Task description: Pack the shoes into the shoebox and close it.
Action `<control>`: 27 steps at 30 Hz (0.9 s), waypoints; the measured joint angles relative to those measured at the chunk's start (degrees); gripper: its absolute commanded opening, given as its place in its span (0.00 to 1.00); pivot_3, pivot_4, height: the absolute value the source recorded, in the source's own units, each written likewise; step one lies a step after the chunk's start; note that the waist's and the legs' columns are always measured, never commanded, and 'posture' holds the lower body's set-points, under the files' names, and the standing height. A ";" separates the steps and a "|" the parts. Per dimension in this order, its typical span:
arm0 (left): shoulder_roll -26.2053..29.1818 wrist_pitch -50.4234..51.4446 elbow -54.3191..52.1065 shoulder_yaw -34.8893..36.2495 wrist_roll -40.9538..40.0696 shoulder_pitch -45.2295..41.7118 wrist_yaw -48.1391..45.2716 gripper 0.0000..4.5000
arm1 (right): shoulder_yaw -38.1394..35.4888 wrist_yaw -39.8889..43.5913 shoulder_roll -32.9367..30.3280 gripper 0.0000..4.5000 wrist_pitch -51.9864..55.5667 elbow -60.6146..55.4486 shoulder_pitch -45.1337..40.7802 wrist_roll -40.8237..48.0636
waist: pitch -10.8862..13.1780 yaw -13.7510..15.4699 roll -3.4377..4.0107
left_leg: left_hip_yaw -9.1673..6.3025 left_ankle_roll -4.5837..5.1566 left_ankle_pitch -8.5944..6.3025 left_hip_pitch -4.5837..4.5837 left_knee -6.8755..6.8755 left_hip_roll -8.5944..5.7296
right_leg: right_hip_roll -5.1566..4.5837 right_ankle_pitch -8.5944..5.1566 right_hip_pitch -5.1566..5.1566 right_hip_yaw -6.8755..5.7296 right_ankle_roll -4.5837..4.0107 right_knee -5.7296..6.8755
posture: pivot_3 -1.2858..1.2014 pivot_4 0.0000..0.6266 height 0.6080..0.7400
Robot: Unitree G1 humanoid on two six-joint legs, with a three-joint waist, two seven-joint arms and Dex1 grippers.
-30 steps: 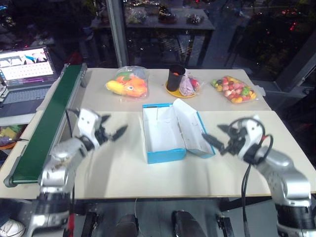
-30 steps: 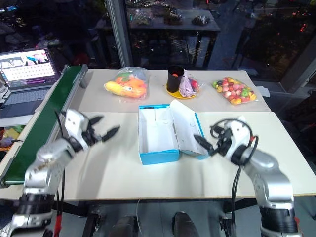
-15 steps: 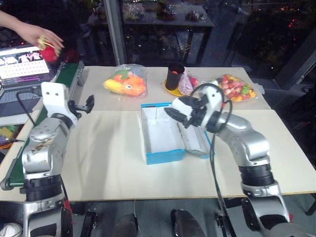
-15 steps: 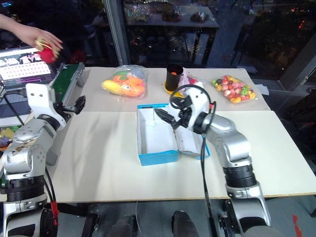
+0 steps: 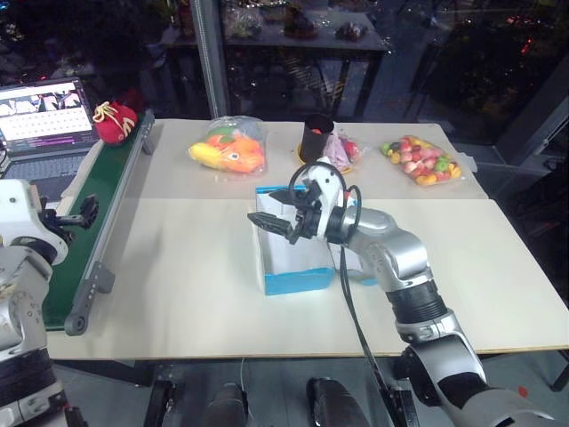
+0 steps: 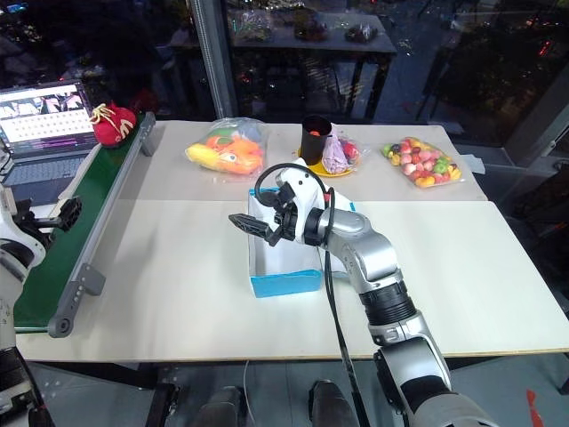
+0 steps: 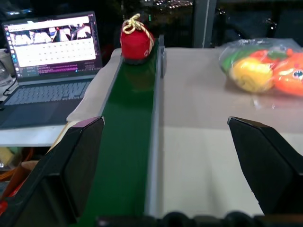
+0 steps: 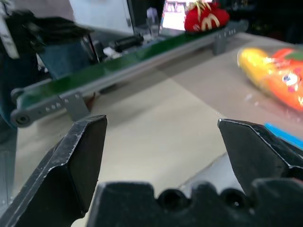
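Could have gone wrong here in a few ways; might have bumped the shoebox [image 5: 298, 280] and pushed it crooked, with the right gripper [image 5: 271, 227] hanging so close over its near left corner; might have knocked the red shoe [image 5: 116, 122] off the end of the green belt [image 5: 98, 205] with a clumsy reach, being so round and soft; might have grabbed only the laces and dropped it on the way.

Held the right gripper wide and empty; held the left gripper [image 5: 78, 213] wide and empty too, high over the near part of the belt, far from the shoe.

Found the shoebox open in the middle of the desk [image 5: 178, 285]; looked white and bare inside, as far as could be told past the arm; found the shoe well apart from it, at the far end of the belt beside the laptop [image 5: 44, 111].

Saw toy fruit in two clear bags [image 5: 229, 151] at the back of the desk; saw a black cup [image 5: 316, 138] between them; could not tell what was in it.
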 measured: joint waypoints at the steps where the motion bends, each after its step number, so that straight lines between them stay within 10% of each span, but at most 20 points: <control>1: 0.41 -1.22 1.29 0.16 -0.09 0.06 -0.90 1.00 | 0.09 -0.61 0.40 0.99 -0.39 1.28 -0.04 -0.69 | 0.00 0.00 -0.01 | 0.00 0.00 0.00 0.00 0.00 0.00 | 0.00 0.01 0.00 0.00 -0.01 0.00 | 0.52 0.24 0.95; 27: 4.00 -22.66 32.48 -0.36 1.75 -4.68 -7.71 1.00 | -1.50 -2.23 2.07 0.99 0.61 -0.25 2.12 -3.65 | 0.00 -0.06 -0.02 | 0.02 0.00 0.00 -0.03 -0.01 0.02 | 0.00 0.03 -0.06 -0.01 -0.06 0.02 | 0.52 0.24 0.95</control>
